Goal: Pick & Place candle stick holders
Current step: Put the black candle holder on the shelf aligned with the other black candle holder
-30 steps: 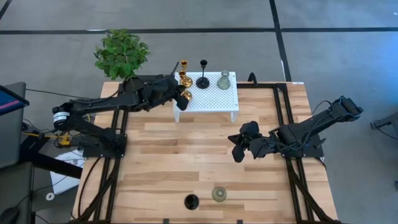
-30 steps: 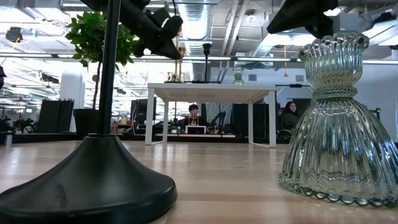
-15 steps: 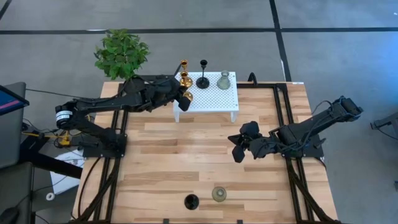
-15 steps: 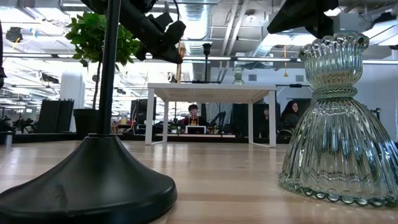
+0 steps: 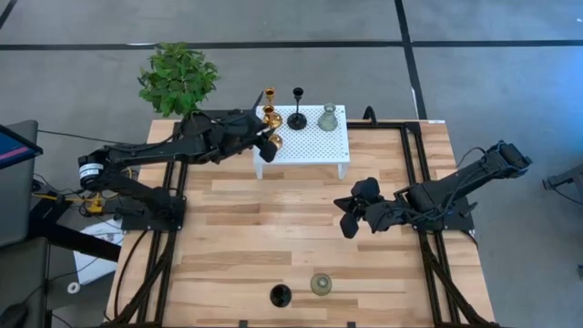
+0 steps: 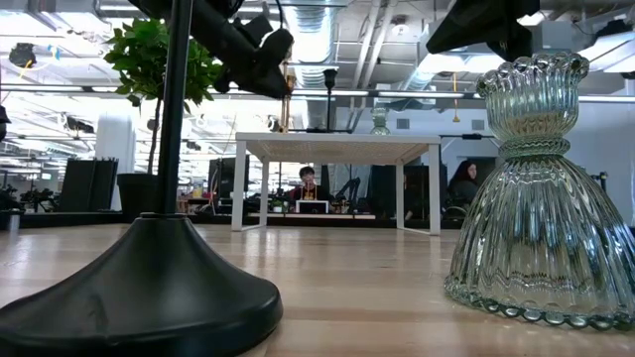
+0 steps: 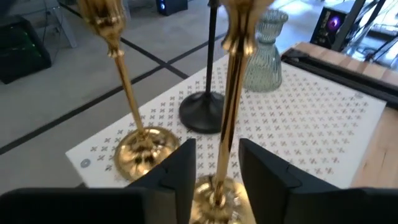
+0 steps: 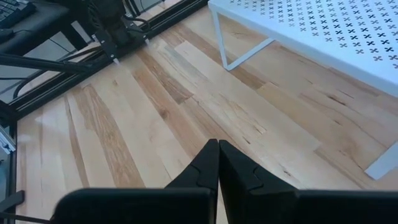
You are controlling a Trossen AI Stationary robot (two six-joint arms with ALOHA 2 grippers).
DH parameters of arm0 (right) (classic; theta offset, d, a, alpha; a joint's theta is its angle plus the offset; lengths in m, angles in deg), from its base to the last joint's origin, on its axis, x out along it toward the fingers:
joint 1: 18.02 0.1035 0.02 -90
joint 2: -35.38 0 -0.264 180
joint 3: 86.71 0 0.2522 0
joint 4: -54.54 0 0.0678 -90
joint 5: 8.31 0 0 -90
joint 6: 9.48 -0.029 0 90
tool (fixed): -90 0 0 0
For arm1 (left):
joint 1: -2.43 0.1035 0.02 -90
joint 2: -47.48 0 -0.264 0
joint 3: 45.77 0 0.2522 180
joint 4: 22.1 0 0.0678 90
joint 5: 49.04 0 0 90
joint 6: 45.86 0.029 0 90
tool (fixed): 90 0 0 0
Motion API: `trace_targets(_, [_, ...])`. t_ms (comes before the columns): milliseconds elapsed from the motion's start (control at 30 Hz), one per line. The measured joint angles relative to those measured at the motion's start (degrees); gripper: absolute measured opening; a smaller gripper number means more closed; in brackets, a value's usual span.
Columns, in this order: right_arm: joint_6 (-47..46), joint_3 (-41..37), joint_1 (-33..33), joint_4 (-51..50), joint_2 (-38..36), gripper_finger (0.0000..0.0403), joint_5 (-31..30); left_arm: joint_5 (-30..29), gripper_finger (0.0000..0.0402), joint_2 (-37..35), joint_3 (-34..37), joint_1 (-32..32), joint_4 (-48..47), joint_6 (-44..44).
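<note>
1. Left gripper [image 5: 267,138] position: at the left end of the white perforated shelf [image 5: 319,144], which stands on the far part of the wooden worktop [image 5: 264,237].
2. Left fingers [image 7: 264,171] state: parted, one on each side of the stem of a gold candle stick holder [image 7: 227,112]. A gap shows on both sides of the stem, so the holder is released. Its base rests on the shelf.
3. Second gold candle stick holder [image 7: 127,93]: upright on the shelf, just beside the first.
4. Black candle stick holder [image 5: 297,109]: upright on the shelf, next along from the gold pair.
5. Grey-green glass candle stick holder [image 5: 328,118]: upright on the shelf, beyond the black one.
6. Remaining two holders: a black one [image 5: 280,294] and a grey-green glass one [image 5: 321,284] stand near each other at the near edge of the worktop.
7. Right gripper [image 5: 346,214] position: above the bare middle of the worktop, well apart from all holders. Its fingers [image 8: 208,165] are clenched together on nothing.
8. Green plant [image 5: 178,77]: off the far left corner of the worktop.
</note>
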Motion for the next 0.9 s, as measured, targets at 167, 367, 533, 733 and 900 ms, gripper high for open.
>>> trace_targets(167, [0.01,0.00,0.00,-0.01,0.00,0.0000,0.07,-0.83,0.0153,-1.01,0.07,-0.02,-4.10,2.66])
trace_targets(367, [0.20,0.00,0.01,-0.01,0.00,0.0000,0.07,-0.79,0.0179,-4.70,-0.01,-0.95,-6.14,2.55])
trace_targets(533, [0.20,-0.04,-0.02,-0.25,-0.02,0.0000,0.05,-0.77,0.0183,-10.09,0.00,-3.01,-9.52,2.50])
trace_targets(733, [0.20,-0.04,-0.01,-0.47,-0.02,0.0000,0.09,4.98,0.0174,-17.20,0.00,-7.44,-22.88,1.46])
trace_targets(900, [0.20,-0.04,-0.01,-0.47,-0.02,0.0000,0.13,17.12,0.0147,-21.93,1.90,-11.57,-25.98,-0.34])
